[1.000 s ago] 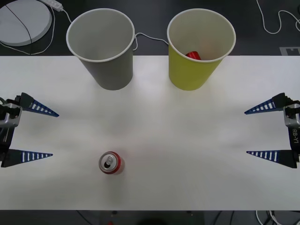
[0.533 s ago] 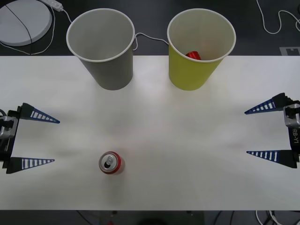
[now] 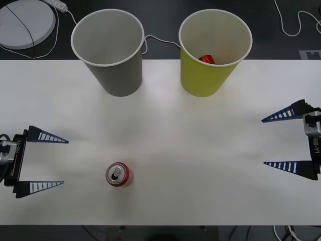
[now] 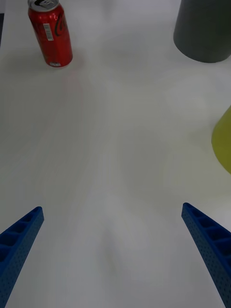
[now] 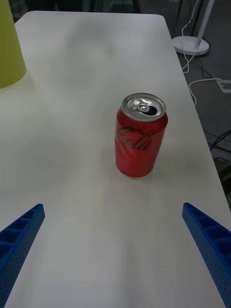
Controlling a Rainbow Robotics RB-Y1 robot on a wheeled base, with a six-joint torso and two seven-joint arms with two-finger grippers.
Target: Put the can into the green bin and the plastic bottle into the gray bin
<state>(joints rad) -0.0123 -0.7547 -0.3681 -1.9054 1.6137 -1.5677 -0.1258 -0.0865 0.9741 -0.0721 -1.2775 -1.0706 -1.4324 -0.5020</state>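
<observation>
The red can [image 3: 119, 174] stands upright on the white table [image 3: 200, 150], near its front edge and left of centre. My left gripper [image 3: 65, 162] is open, a short way to the can's left and level with it; its wrist view has the can [image 5: 140, 137] straight ahead between the fingers. At the table's right side my right gripper [image 3: 263, 142] is open and far from the can [image 4: 50, 33]. At the back stand the gray bin [image 3: 108, 50] on the left and the green bin [image 3: 214, 50] on the right. The plastic bottle is out of view.
A red object [image 3: 206, 59] lies inside the green bin. Behind the table, on the dark floor, are a white round base [image 3: 25, 22] and white cables [image 3: 296, 25]. The table's near edge runs close in front of the can.
My left gripper has moved toward the table's front edge, coming level with the can and slightly closer to it. The right gripper and the can have not moved.
</observation>
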